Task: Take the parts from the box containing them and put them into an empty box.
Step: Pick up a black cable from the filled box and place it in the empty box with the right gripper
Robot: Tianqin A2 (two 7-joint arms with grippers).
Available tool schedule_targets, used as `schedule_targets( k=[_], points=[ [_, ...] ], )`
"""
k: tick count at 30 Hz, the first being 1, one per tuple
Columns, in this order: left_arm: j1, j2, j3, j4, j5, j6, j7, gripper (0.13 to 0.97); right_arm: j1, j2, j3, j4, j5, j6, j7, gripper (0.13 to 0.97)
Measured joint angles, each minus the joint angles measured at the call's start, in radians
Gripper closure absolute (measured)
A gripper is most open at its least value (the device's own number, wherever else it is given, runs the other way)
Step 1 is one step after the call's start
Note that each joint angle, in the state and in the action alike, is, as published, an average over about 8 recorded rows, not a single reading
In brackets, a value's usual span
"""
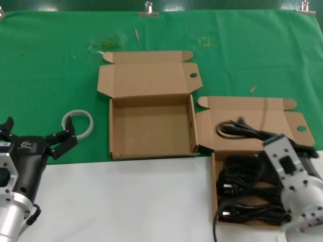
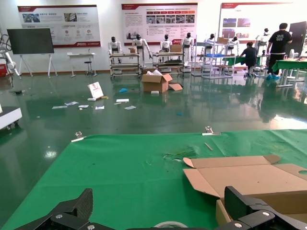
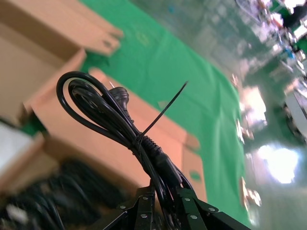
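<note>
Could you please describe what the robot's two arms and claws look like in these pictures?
The left claw has black fingers on a black housing with small white lettering, joined to a silver cylindrical wrist. The right claw has black fingers studded with screws, behind a light grey block-shaped body with a dark rectangular inset.

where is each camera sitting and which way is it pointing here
Head: on the robot's head, looking forward and down at the empty box, the full box and both claws.
Left wrist: on the left arm, facing across the table into the hall; left claw fingers frame it.
Right wrist: on the right arm, facing its right claw holding a power cord.
Shared: that cord also shows from the head.
</note>
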Motion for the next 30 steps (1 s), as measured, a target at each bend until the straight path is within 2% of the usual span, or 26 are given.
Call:
schedule_targets(
  k=[9,19,25,30],
  points=[
    [0.0,0.0,0.0,0.0,0.0,0.0,0.0,0.132,0.14,0.0,-0.125,-0.079,0.0,-0.031,0.015,0.895],
    [0.0,0.0,0.0,0.0,0.0,0.0,0.0,0.132,0.312,0.001,-0.249,-0.353,0.0,-0.183,0.086,0.895],
    [0.0,0.0,0.0,0.0,0.0,0.0,0.0,0.132,0.41,0.002,-0.34,-0.539,0.0,-0.292,0.173,0.895],
    [0.0,0.0,0.0,0.0,0.0,0.0,0.0,0.132,0.496,0.004,-0.458,-0.658,0.0,-0.372,0.31,0.895]
  ],
)
